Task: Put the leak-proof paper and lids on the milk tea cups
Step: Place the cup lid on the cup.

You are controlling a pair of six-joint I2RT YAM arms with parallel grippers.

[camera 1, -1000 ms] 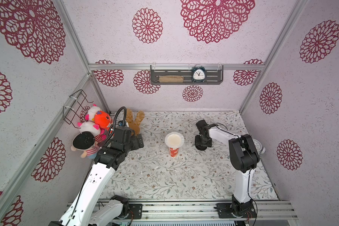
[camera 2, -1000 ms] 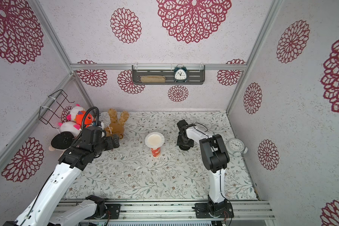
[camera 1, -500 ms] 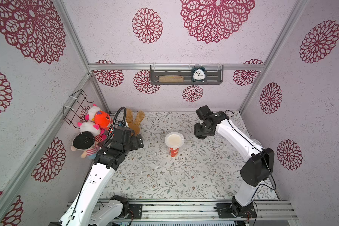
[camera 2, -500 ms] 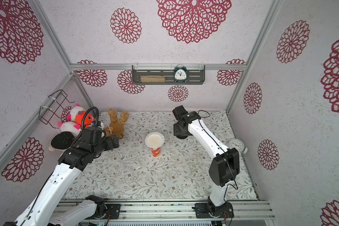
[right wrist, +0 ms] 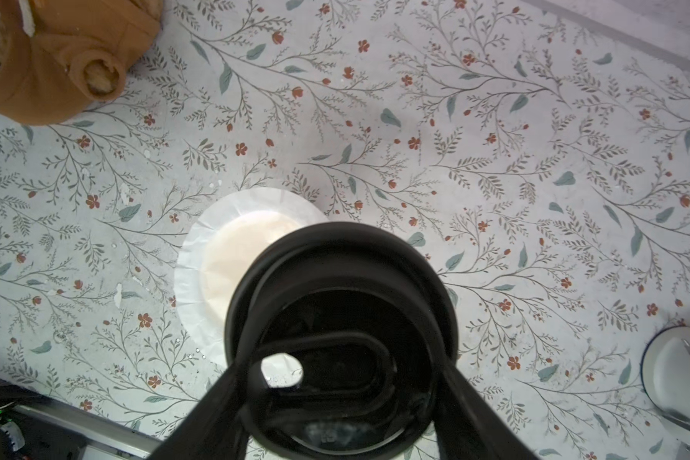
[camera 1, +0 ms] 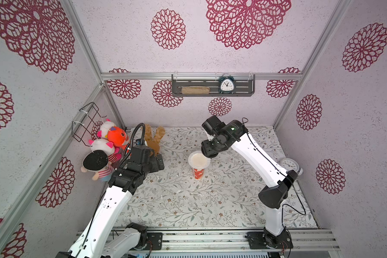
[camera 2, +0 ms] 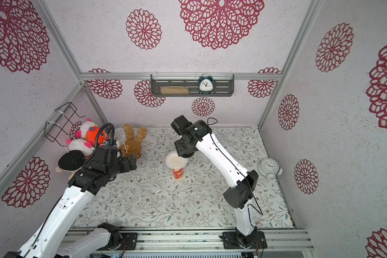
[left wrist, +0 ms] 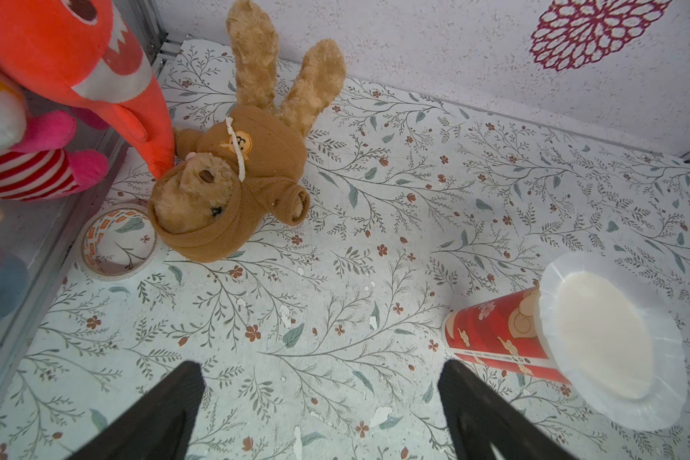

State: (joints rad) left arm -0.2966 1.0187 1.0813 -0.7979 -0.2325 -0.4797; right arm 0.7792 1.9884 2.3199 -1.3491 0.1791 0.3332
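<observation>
On the cup [camera 1: 198, 173]: paper [camera 1: 198, 160] lies flat.
Right gripper [right wrist: 343, 366]: clamps lid [right wrist: 335, 259], at cup's two o'clock from above.
Left gripper [left wrist: 321, 366]: jaws spread, empty.
Advice: centre lid, lower squarely.

The cup [left wrist: 498, 338] is red-printed, its paper [left wrist: 622, 414] white, the lid [right wrist: 335, 278] black.

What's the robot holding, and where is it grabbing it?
The right pincer grips the black lid across its rim; the left pincer is empty.
</observation>
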